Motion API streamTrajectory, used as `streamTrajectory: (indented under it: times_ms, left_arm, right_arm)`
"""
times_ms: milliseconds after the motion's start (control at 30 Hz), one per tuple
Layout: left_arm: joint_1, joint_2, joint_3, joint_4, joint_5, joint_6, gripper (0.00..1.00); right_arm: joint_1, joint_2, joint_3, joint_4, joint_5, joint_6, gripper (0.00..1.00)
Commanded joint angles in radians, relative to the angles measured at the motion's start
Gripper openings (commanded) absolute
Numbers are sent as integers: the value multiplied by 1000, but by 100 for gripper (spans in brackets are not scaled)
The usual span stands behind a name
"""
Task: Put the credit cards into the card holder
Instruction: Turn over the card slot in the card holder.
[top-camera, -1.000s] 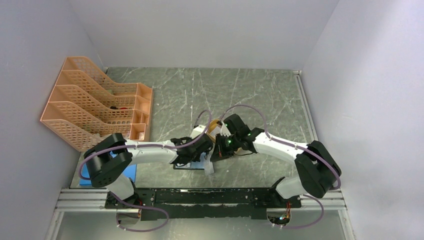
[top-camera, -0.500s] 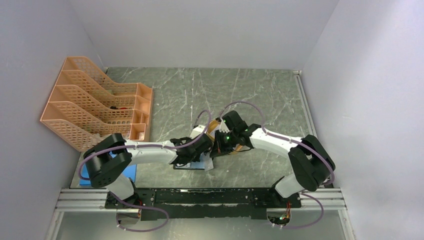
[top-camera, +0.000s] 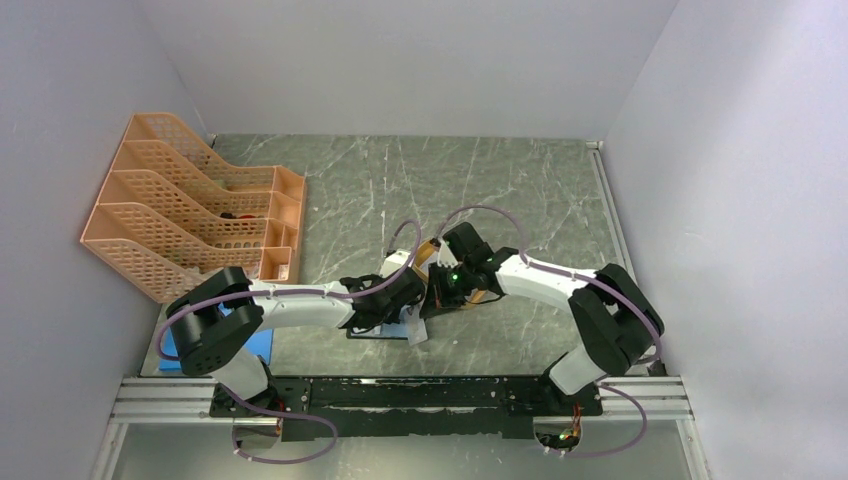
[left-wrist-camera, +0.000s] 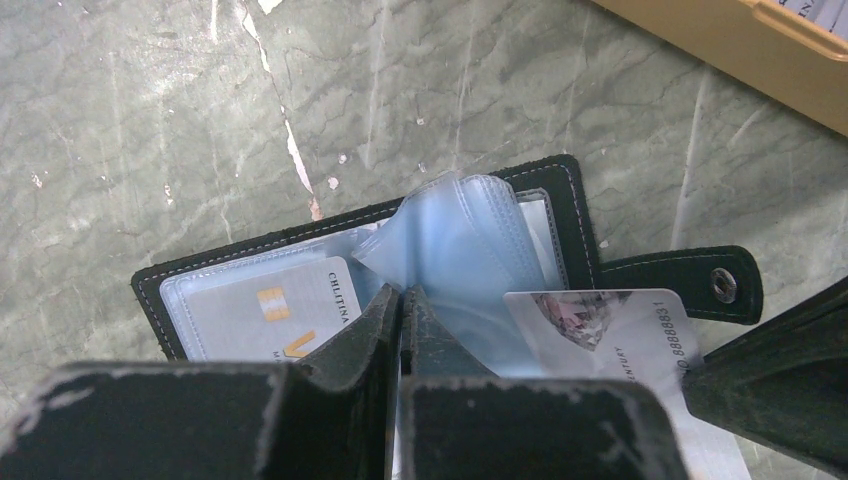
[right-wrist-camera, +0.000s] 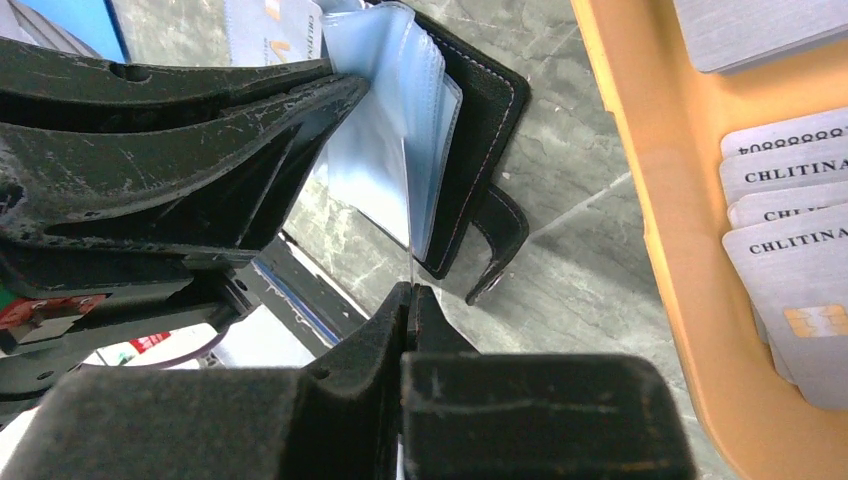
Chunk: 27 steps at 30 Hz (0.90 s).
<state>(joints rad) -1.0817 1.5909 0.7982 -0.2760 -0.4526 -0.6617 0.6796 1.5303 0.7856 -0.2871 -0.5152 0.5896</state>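
From above, the card holder (top-camera: 362, 332) lay open on the tabletop (top-camera: 520, 190), mostly hidden under the two arms. The left end effector (top-camera: 398, 305) hung directly over it. The right end effector (top-camera: 438, 298) stood just at the right side of the card holder. From this view we could not tell how their jaws stood. An orange tray (top-camera: 428, 255) was just behind the card holder, and a peach file rack (top-camera: 190, 215) was well to its left.

In the left wrist view, the left end effector was closed narrow. It was pinching a bluish leaf (left-wrist-camera: 450, 230) of the card holder and held it raised above the black cover. The first credit card (left-wrist-camera: 270, 315) sat in the pocket on the left half of the card holder. The second credit card (left-wrist-camera: 600, 320), printed with a small picture and digits, was at its right edge, near the snap tab (left-wrist-camera: 690, 285).

In the right wrist view, the right end effector was closed tight on the second credit card, seen only as a thin line pointing toward the raised leaves of the card holder. The spare credit cards (right-wrist-camera: 790, 200) lay overlapping in the orange tray, to the right of the card holder.
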Motion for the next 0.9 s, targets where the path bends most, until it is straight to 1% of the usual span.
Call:
streamTrajectory:
  times_ms: [0, 133, 200, 367, 467, 700, 867]
  left_arm:
    - [-6, 29, -40, -77, 73, -16, 5]
    - [-6, 23, -40, -77, 71, -16, 5]
    - [-6, 21, -40, -78, 68, -13, 5]
    - [-6, 22, -49, -79, 64, -12, 5]
    - [-6, 16, -58, -73, 65, -13, 5]
    - [-6, 9, -60, -65, 64, -12, 5]
    - [-5, 7, -65, -63, 63, -16, 5]
  right_arm:
    - [-7, 22, 23, 19, -25, -21, 0]
    - [-7, 36, 27, 21, -34, -21, 0]
    - [-10, 26, 31, 10, 5, -15, 0]
    - [-44, -62, 39, -29, 48, -21, 0]
    - [-56, -85, 49, -61, 55, -44, 0]
    - [-52, -73, 58, -39, 7, -48, 0]
    - [-32, -35, 89, -61, -10, -71, 0]
